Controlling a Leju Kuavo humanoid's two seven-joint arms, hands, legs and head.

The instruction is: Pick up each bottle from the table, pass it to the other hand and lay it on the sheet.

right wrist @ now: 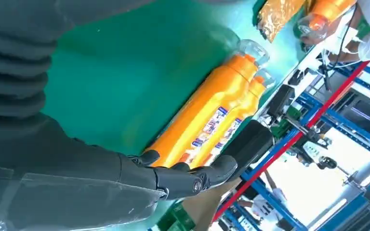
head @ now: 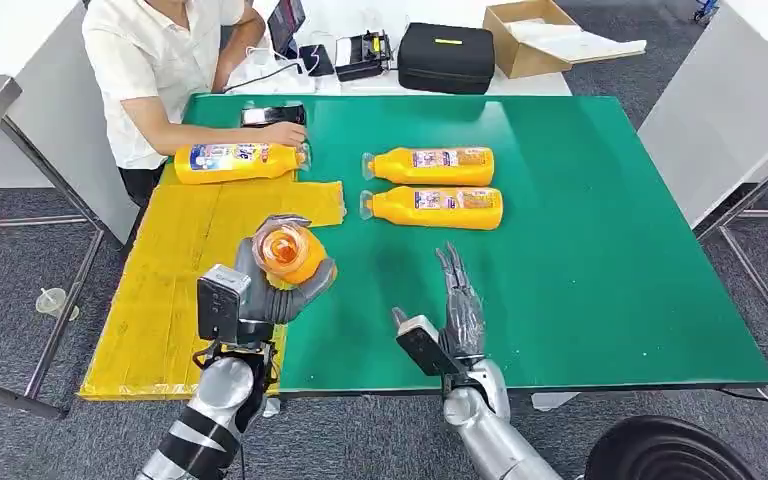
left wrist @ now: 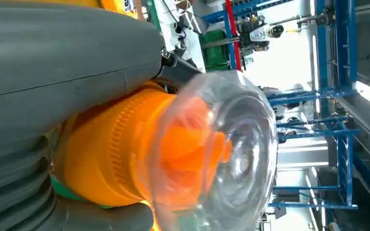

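Left hand: the left hand (head: 278, 285) grips an orange bottle (head: 286, 252), fingers wrapped round its body, above the right edge of the sheet where it meets the green table.
Held bottle: its clear cap (left wrist: 221, 149) points up toward the head camera; in the left wrist view the grey thumb (left wrist: 67, 53) lies along the orange neck.
Right hand: the right hand (head: 457, 305) holds nothing, fingers straight and slightly apart, pointing away over the table near its front edge.
Sheet: the yellow sheet (head: 170, 270) covers the table's left side.
Bottle on sheet: one bottle (head: 235, 162) lies on its side at the sheet's far end, cap to the right, a person's hand (head: 285, 133) touching it near the cap.
Table bottles: two bottles, far (head: 430, 165) and near (head: 433, 207), lie side by side on the green table (head: 600, 230), caps to the left, well ahead of the right hand.
Beyond the table: a black case (head: 447, 57) and an open cardboard box (head: 535, 35).
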